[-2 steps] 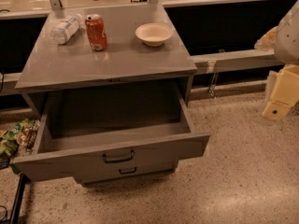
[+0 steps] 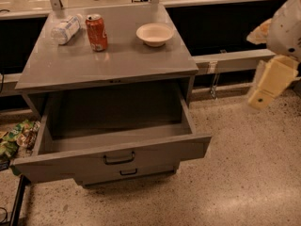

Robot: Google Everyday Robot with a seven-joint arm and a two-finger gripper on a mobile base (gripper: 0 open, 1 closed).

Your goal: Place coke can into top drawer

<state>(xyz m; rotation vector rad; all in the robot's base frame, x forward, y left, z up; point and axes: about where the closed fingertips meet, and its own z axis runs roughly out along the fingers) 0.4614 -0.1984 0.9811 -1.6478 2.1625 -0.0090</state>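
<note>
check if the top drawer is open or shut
Open: the top drawer is pulled well out, its floor and walls showing. The coke can stands upright on the cabinet top; the gripper hangs at the right edge.

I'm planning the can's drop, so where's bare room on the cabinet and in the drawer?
The top drawer is bare wall to wall. The cabinet top is free in front of the coke can and bowl. Crowded: back left, water bottle beside the can. The end effector hangs far right, off the cabinet.
</note>
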